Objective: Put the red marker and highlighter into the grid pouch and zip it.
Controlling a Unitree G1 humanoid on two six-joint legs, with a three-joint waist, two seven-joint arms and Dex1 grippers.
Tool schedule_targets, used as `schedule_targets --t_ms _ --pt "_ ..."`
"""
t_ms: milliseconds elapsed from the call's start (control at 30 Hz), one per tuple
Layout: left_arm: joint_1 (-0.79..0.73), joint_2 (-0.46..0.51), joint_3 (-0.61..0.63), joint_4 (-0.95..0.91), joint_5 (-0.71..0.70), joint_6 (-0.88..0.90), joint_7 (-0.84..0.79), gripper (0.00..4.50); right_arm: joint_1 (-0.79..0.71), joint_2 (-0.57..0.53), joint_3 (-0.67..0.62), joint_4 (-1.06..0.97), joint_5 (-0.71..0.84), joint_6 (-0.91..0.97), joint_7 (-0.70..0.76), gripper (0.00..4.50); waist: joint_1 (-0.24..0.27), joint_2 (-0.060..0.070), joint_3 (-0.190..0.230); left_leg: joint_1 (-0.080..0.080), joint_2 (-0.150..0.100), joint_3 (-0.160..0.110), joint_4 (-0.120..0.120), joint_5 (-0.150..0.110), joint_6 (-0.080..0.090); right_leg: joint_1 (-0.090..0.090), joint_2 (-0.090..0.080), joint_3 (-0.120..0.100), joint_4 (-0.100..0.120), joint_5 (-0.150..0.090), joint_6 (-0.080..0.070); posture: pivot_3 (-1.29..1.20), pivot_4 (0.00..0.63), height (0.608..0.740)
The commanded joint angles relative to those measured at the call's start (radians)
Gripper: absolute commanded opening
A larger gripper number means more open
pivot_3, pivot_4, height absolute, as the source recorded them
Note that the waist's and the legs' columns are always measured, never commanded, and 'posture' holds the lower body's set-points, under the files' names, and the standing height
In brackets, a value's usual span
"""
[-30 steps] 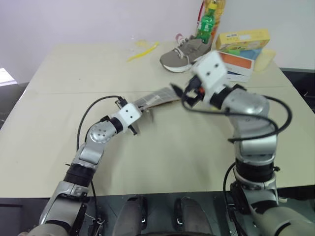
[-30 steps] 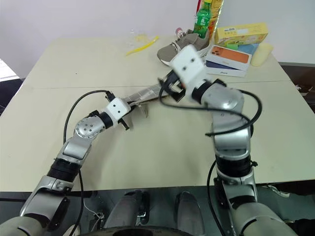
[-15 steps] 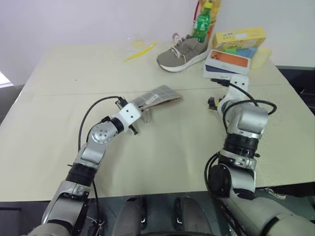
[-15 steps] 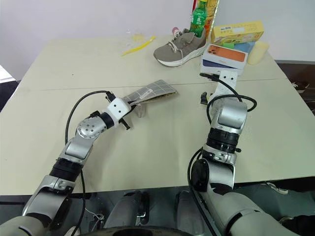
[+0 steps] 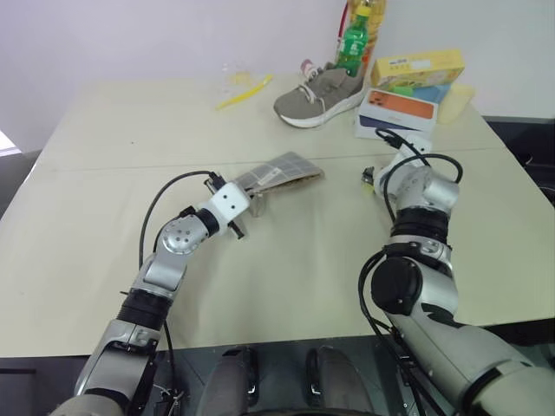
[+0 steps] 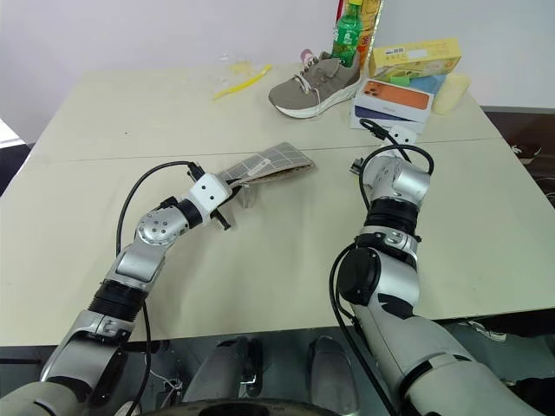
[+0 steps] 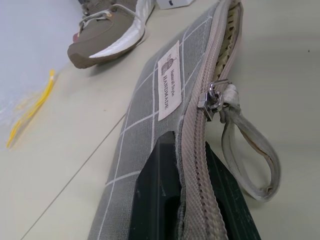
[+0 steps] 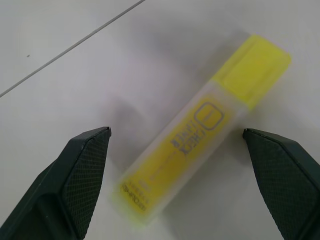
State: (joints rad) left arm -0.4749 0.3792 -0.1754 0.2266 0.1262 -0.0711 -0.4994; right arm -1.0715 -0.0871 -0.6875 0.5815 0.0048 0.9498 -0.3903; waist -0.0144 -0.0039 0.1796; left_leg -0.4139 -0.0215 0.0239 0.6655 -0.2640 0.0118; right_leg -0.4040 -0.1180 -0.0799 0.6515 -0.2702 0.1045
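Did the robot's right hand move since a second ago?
Yes. The right gripper swung away from the grid pouch, down toward the table near the phone boxes, and now hovers open over the highlighter.

White label (image 7: pixel 169 80) on grid pouch (image 7: pixel 145 130) reads "HANDMADE"; highlighter (image 8: pixel 205 126) barrel reads "CHECK LINER"; smaller print there unreadable.

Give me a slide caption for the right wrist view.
Open right tool poised over the stubby yellow plastic highlighter lying on the pale table, one finger either side.
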Motion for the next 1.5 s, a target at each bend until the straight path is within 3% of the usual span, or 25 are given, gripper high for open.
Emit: schedule_targets --t_ms 33,133,200,333,433,567,700,933,1500 --pt "0.002 -0.003 0.014 -0.043 -0.014 -0.011 0.0 0.0 0.039 -0.026 0.003 0.053 0.025 0.029 -0.047 3.11 0.002 -0.001 -0.001 0.0 0.0 0.0 0.0 0.0 0.001 0.001 0.0 0.0 0.0 0.0 0.0 0.0 0.15 0.74" --pt "0.003 -0.003 0.014 -0.046 -0.017 -0.012 -0.002 0.0 0.051 -0.028 -0.002 0.018 0.055 0.044 -0.078 1.61 0.003 -0.001 -0.001 0.001 0.0 0.0 0.0 -0.001 0.001 0.001 0.0 0.0 0.0 0.0 0.0 0.0 0.15 0.74" --pt "0.004 -0.002 0.014 -0.048 -0.018 -0.012 -0.003 0.0 0.058 -0.028 0.0 -0.008 0.071 0.05 -0.095 0.87 0.005 -0.001 -0.001 0.001 0.0 -0.001 0.0 -0.001 0.001 0.002 0.0 0.0 -0.001 0.0 0.0 0.0 0.15 0.74" --pt "-0.003 0.0 0.014 -0.041 -0.018 -0.015 -0.006 0.0 0.109 -0.014 0.055 -0.176 0.105 0.051 -0.05 0.82 0.008 -0.001 -0.001 0.001 0.0 -0.001 0.0 -0.002 0.003 0.002 0.0 0.0 -0.001 0.0 0.0 0.0 0.15 0.74" --pt "-0.01 0.007 0.022 -0.033 -0.021 -0.017 -0.008 0.0 0.205 -0.043 0.206 -0.376 0.158 0.013 0.149 0.82 0.006 -0.001 -0.001 0.001 0.0 0.0 -0.001 -0.003 0.004 0.002 0.0 0.0 -0.002 0.0 0.0 0.0 0.15 0.74" --pt "-0.011 0.015 0.04 -0.037 -0.038 -0.009 -0.015 0.0 0.387 -0.293 0.638 -0.659 0.064 -0.098 0.493 0.82 0.0 0.003 0.001 -0.004 -0.001 0.001 -0.001 -0.003 0.005 -0.004 0.0 0.002 -0.002 0.0 0.0 0.0 0.15 0.74" --pt "-0.01 0.021 0.047 -0.046 -0.062 -0.014 -0.042 0.0 0.513 -0.534 0.868 -0.85 -0.041 -0.301 0.709 0.82 -0.005 0.003 0.001 -0.005 0.0 0.001 -0.001 -0.003 0.005 -0.006 0.002 0.002 -0.002 0.0 0.0 0.0 0.15 0.74" --pt "-0.016 0.014 0.045 -0.057 -0.097 -0.03 -0.091 0.0 0.579 -0.711 0.985 -0.941 -0.158 -0.523 0.903 0.82 0.007 0.002 0.002 -0.004 0.001 0.001 0.002 -0.003 0.005 -0.004 0.001 0.002 -0.003 0.0 0.001 0.0 0.15 0.74" --pt "-0.019 0.0 0.037 -0.078 -0.091 -0.027 -0.11 0.0 0.633 -0.673 0.988 -0.913 -0.264 -0.651 1.028 0.82 0.019 0.002 0.002 -0.004 0.0 0.001 0.002 -0.003 0.005 -0.003 0.001 0.001 -0.003 0.0 0.001 0.0 0.15 0.74"
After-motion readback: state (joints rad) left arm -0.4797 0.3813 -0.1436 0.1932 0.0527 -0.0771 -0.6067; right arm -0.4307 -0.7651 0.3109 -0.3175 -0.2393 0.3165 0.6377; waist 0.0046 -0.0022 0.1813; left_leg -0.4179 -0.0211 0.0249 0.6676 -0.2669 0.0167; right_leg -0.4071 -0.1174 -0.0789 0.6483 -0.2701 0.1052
